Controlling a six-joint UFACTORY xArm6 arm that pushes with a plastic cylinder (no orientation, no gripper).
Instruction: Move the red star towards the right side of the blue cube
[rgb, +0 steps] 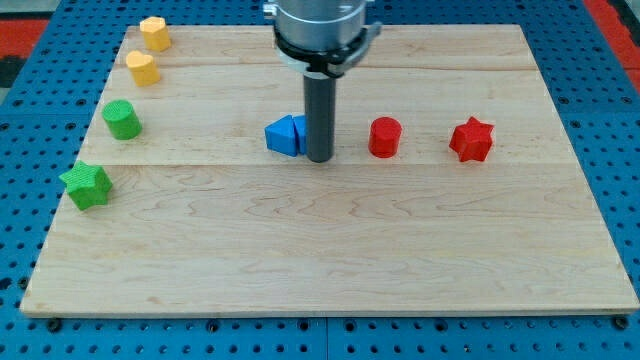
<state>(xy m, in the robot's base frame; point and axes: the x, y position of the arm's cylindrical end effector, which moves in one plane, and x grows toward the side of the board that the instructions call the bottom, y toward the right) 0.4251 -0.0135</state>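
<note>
the arm ends in a plain rod, so there is no tool and nothing is grasped. my tip (319, 159) rests on the bench (300, 250), touching the right edge of the blue block (284, 135). the red star (471, 139) lies well apart toward the view's right, beyond the red cylinder (384, 137). yellow and green blocks line the left edge.

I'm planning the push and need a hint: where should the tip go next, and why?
Probably travel to the far right of the red star. My tip sits against the blue block, with a red cylinder in between, so it cannot push the star leftward yet.
</note>
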